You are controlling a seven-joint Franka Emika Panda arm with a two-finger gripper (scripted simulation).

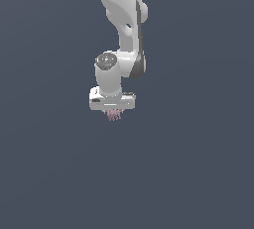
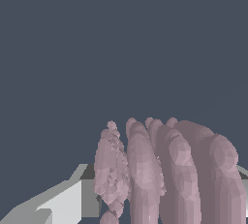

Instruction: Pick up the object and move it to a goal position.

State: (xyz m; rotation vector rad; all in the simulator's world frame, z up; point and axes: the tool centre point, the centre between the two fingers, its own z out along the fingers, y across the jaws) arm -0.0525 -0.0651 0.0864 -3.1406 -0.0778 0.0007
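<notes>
The object [image 1: 114,115] is a tiny pale pink-mauve ribbed item with several thin vertical ridges. In the exterior view it hangs just under the white gripper [image 1: 113,110], much narrower than the hand. The fingers themselves are hidden behind it there. In the wrist view the object [image 2: 164,174] fills the near part of the picture as several rounded pink ridges, with a grey-white finger [image 2: 63,203] showing beside it. The gripper [image 2: 160,203] is shut on the object and holds it in the air.
The white arm [image 1: 124,20] comes down from the top of the exterior view. Around it there is only a plain dark blue-grey background [image 1: 198,148]. No goal marker shows.
</notes>
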